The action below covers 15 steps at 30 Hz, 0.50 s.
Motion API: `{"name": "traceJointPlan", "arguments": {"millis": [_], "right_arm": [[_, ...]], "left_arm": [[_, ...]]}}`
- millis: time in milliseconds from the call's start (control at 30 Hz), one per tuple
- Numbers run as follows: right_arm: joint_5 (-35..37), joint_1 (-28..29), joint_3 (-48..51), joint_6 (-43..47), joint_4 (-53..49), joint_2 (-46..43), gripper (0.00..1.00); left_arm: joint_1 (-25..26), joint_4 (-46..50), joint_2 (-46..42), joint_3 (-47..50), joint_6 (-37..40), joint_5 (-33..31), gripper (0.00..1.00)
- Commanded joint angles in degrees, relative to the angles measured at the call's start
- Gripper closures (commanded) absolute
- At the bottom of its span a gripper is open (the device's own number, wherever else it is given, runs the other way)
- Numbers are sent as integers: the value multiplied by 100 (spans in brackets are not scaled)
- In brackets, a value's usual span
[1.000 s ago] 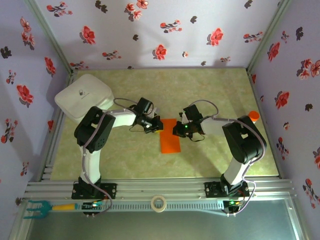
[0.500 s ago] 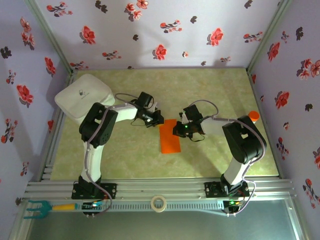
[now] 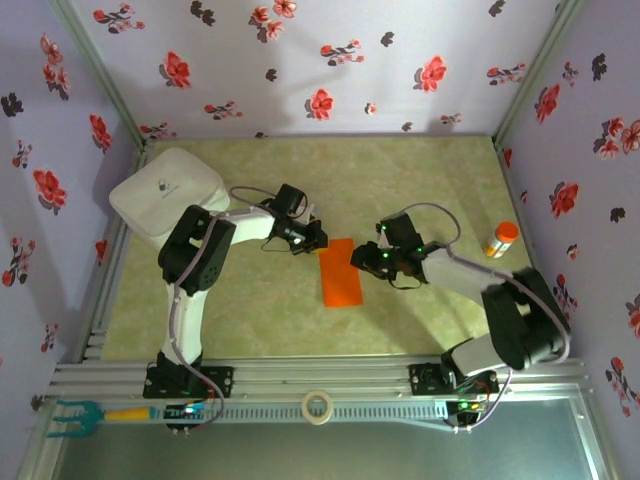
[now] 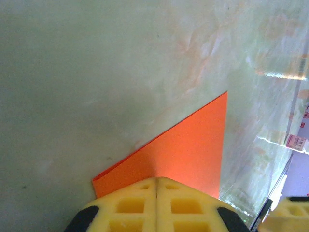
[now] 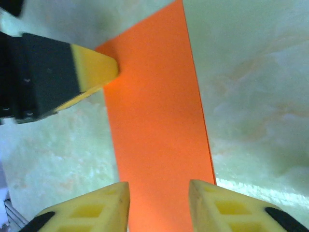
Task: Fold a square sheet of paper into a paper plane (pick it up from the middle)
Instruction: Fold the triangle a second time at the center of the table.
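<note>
The orange sheet of paper lies flat on the green table as a narrow rectangle, folded in half. My left gripper is shut, its yellow tips pressed together on the paper's far-left corner; the paper spreads out past them. In the right wrist view that same left gripper touches the paper's corner. My right gripper is open at the paper's right edge, low over it. Its two fingers stand apart above the orange strip, with nothing between them.
A white box sits at the back left. A small orange-capped bottle stands at the right, beyond the right forearm. A tape roll and a teal tool lie on the front rail.
The right arm's elbow has swung out to the right, uncovering the bottle; its gripper stays at the paper's edge. The left gripper shifted slightly back onto the corner earlier and now holds still.
</note>
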<state>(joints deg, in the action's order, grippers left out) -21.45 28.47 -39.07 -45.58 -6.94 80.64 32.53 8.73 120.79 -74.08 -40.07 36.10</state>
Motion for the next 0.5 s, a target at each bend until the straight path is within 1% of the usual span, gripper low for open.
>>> {"name": "traceJointPlan", "arguments": {"millis": [0, 133, 267, 467], "right_arm": [[190, -18, 359, -531, -447, -315, 60], [-227, 57, 735, -781, -409, -563, 60], [-413, 150, 1010, -1040, -315, -707, 60], [-664, 220, 1156, -1127, -17, -629, 61]], "left_arm": [[-37, 199, 121, 140, 69, -139, 96], [-37, 195, 85, 171, 68, -129, 96], [-37, 136, 77, 213, 28, -119, 96], [-37, 115, 43, 219, 31, -101, 96]]}}
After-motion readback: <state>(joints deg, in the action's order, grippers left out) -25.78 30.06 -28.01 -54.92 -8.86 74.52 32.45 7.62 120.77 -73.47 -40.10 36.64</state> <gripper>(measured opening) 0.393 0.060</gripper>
